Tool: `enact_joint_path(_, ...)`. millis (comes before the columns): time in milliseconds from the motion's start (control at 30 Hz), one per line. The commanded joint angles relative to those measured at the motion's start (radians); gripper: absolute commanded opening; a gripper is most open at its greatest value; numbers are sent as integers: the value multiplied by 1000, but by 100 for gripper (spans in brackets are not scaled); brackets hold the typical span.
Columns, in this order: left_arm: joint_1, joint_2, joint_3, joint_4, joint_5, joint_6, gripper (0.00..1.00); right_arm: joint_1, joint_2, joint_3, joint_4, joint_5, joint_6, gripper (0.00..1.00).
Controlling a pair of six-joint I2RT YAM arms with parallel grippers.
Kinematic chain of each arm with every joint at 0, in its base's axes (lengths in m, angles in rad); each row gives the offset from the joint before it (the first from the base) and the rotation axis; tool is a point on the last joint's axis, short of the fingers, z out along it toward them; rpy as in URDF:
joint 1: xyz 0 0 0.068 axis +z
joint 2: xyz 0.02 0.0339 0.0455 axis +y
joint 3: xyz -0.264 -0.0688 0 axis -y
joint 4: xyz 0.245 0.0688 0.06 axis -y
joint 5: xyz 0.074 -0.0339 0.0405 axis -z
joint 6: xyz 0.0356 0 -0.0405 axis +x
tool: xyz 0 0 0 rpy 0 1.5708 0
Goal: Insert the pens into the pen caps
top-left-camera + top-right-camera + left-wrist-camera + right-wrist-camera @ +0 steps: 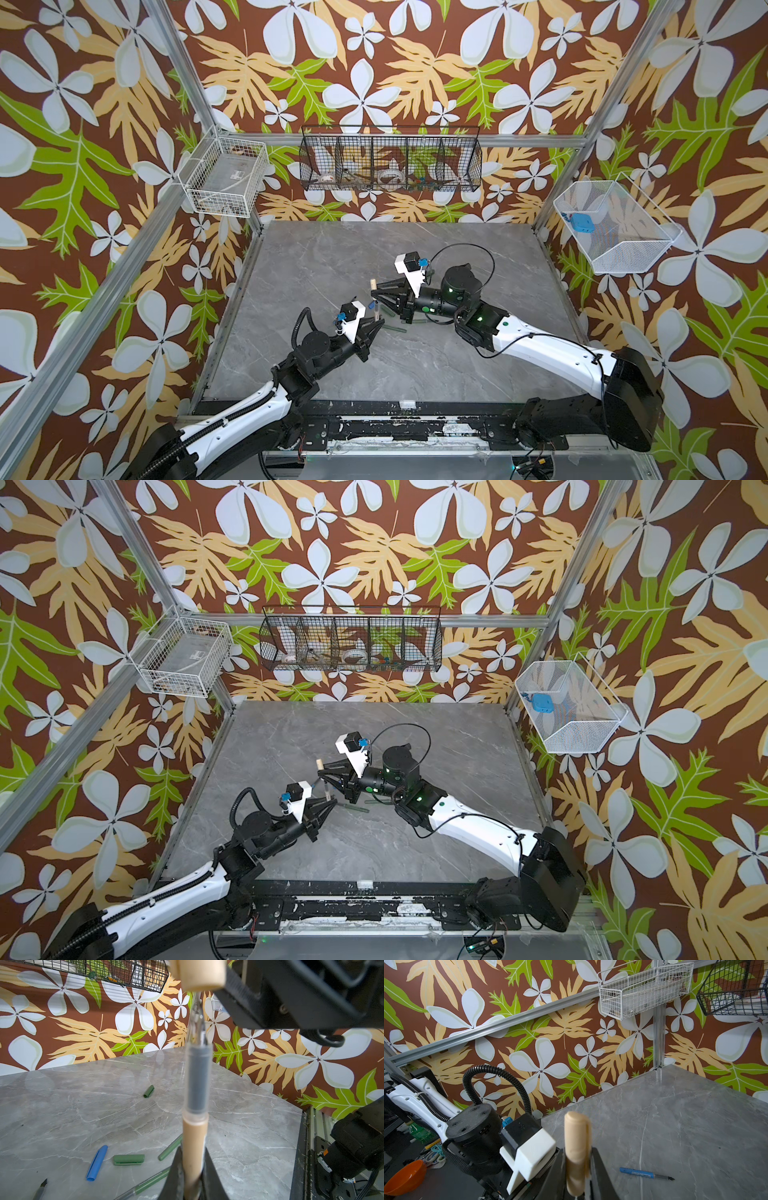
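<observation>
Two grippers meet above the middle of the table (478, 374): the left gripper (193, 1154) clamps the tan pen (195, 1138) upright, its tip at the mouth of the tan cap (576, 1136) (entered or not, I cannot tell), which the right gripper (577, 1150) pinches. A blue cap (97, 1162), a green cap (128, 1160) and a green pen (169, 1148) lie on the table.

Left wrist view: tan cap (200, 974) cut off by the picture's edge. Tan pen (195, 1142) blurred, its rear end hidden within the left pincer (193, 1153). Dark-tipped pen (40, 1189) cut off at the corner, its colour untellable. Both top views: contents of the black basket (471, 166) too small to tell.
</observation>
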Motion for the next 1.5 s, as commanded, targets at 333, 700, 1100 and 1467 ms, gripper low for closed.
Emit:
enact_joint_path(333,1,-1,9,31,7,-1,0,1,-3,-19,24,15,-11,18)
enact_joint_path(700,0,-10,8,30,7,-6,0,1,-4,-25,28,19,-11,18)
enact_joint_path(1100,0,-51,-3,34,9,-14,0,1,11,-56,73,20,12,18)
enact_joint_path(1467,1,-49,-2,38,21,-13,0,1,27,-26,62,41,-5,18)
